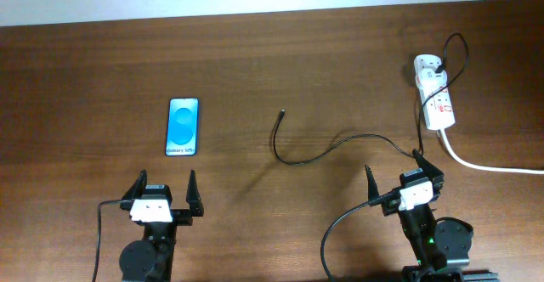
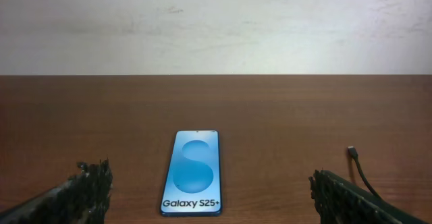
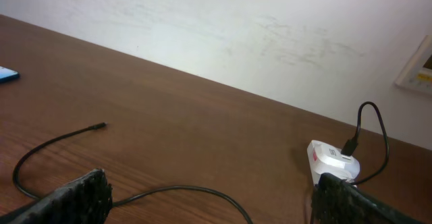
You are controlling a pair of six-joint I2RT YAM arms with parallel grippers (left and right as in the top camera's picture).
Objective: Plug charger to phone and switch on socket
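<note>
Overhead view: the phone lies flat on the counter, straight ahead of the left jaws, with its long axis running away from them and its "Galaxy" edge nearest. The charger curls between the arms. Its plug tip sits roughly midway, and its slack passes close to the right jaws. Both pairs of jaws are spread wide and empty. The socket is at the far right, and its switch positions are too small to read.
</note>
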